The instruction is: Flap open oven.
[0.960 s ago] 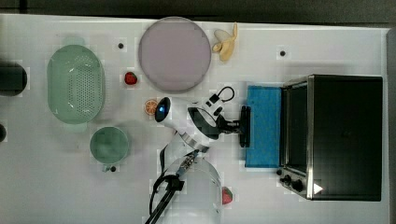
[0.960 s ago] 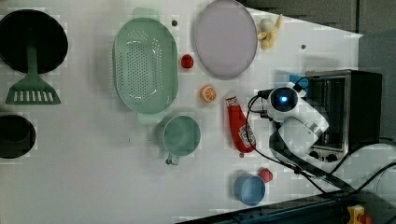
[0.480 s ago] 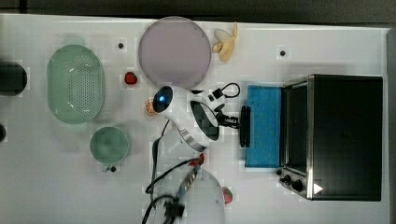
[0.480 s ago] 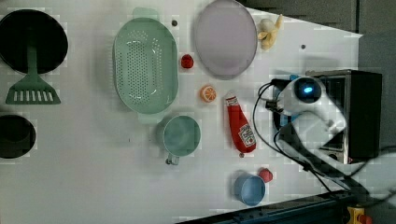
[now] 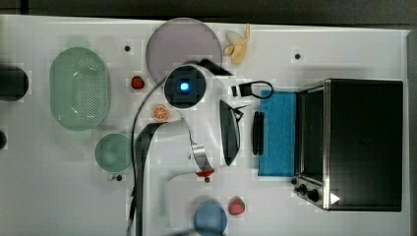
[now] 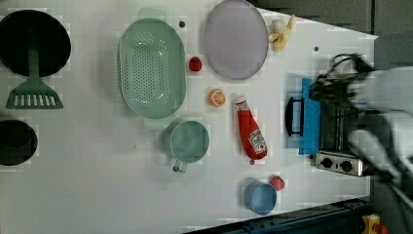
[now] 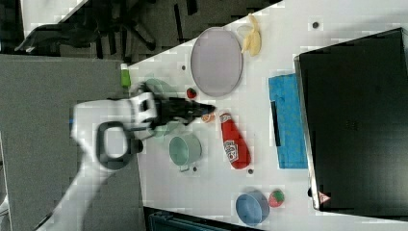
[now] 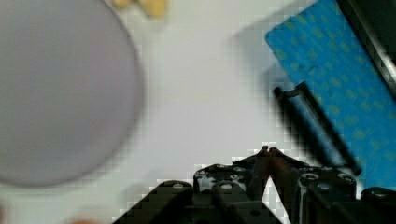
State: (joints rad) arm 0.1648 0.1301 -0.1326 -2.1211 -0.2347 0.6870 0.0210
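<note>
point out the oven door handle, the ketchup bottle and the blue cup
oven door handle (image 5: pixel 257 132), top view, middle of the black bar.
ketchup bottle (image 6: pixel 250 131), left view, red body just above the label.
blue cup (image 6: pixel 260 197), left view, inside of the cup.

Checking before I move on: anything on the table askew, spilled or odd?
The ketchup bottle lies on its side between the mug and the oven, no spill visible. The oven's blue door lies folded down flat, as intended.

Arm (image 5: pixel 167 142) raised above table, blurred
</note>
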